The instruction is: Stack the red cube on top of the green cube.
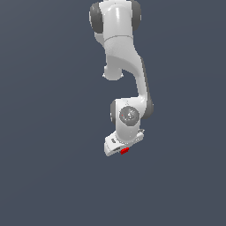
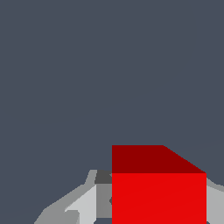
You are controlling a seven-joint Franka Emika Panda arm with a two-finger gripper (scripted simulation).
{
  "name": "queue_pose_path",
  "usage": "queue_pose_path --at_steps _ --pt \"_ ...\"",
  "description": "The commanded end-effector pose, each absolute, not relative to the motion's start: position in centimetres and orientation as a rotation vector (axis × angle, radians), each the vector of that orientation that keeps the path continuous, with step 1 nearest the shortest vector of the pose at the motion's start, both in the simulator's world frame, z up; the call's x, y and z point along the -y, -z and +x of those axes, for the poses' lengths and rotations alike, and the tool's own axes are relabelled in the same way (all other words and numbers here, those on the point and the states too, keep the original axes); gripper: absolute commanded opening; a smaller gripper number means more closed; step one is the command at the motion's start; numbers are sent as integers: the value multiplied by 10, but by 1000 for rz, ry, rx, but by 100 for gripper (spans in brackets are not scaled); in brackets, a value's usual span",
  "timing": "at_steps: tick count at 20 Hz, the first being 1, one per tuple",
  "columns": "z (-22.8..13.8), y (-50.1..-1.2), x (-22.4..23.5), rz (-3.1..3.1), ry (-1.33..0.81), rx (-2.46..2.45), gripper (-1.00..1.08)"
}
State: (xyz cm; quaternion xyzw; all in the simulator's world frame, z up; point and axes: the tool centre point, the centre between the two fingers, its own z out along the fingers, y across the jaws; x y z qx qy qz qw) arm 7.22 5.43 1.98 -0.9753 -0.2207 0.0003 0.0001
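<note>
Filling the near part of the wrist view, the small bright red cube (image 2: 158,192) shows 2 faces, a bright front one and a darker one above it, with pale grey parts of the hand (image 2: 151,205) flanking it on both sides. One grey finger (image 2: 85,203) shows beside the cube and another pale piece peeks out at its other edge, so the hand looks clenched on the red cube, though the contact surfaces themselves are hidden behind it

From the exterior view, the white Franka arm (image 1: 126,66) hangs down from the upper edge of the picture, its wrist joint bent over a plain dark blue-grey tabletop (image 1: 48,176). The white hand (image 1: 123,145) sits at the lower end of the arm, and the red cube (image 1: 124,151) appears as a small red patch at its underside, just below the white body

The green cube shows in neither view
</note>
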Motion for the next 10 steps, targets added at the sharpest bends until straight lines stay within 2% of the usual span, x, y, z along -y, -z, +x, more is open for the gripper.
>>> queue_pose_path --at_steps 1,10 --pt "72 -21 -54 -3064 -1 693 -100" --pt "71 -59 -54 -3064 -1 693 -100"
